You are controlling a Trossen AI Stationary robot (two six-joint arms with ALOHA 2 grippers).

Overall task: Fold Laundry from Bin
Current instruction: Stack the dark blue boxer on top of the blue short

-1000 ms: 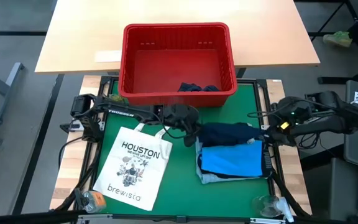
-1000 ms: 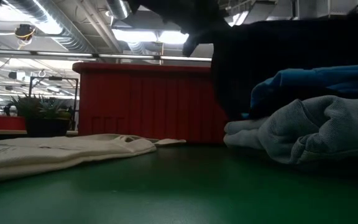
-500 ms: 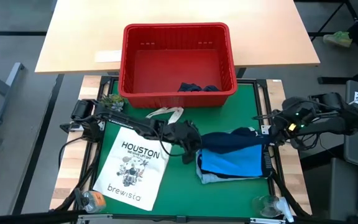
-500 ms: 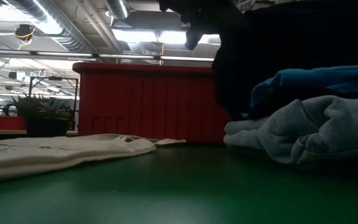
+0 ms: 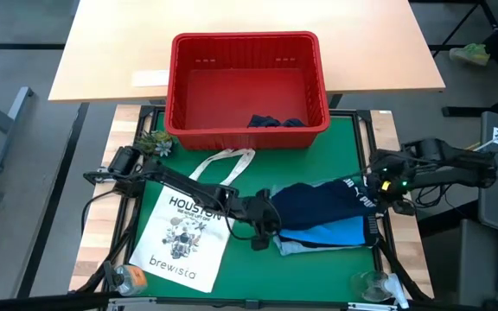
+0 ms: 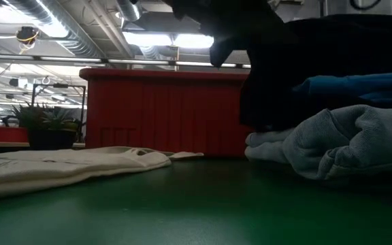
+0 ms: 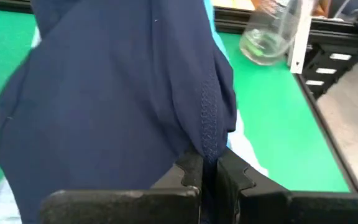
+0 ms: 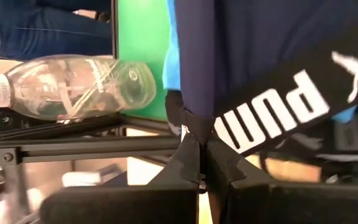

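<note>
A dark navy garment (image 5: 318, 200) with white PUMA lettering is stretched between my two grippers over a stack of a bright blue garment (image 5: 331, 233) and a light grey-blue one (image 6: 332, 146) at the right of the green mat. My left gripper (image 5: 262, 216) is shut on its left end, and my right gripper (image 5: 372, 186) is shut on its right end. The red bin (image 5: 247, 86) stands at the far side with one dark garment (image 5: 275, 122) in it. My left gripper pinches the navy garment's stitched hem (image 7: 210, 140) between its two fingers, coming from the table's left. The cloth spreads away from the fingers toward the right. My right gripper pinches the garment's edge (image 8: 194, 121) beside the black PUMA band (image 8: 291, 106), coming from the table's right.
The white HOUSTON brewista tote bag (image 5: 184, 229) lies flat at the mat's left, its handles (image 5: 232, 160) toward the bin. A clear bottle (image 5: 379, 285) lies at the near right corner. A small plant (image 5: 154, 141) stands left of the bin.
Both grippers have carried the navy garment toward the table's near edge, the left one farther. The garment, which was beyond the stack, now is held up over part of the bright blue garment.
</note>
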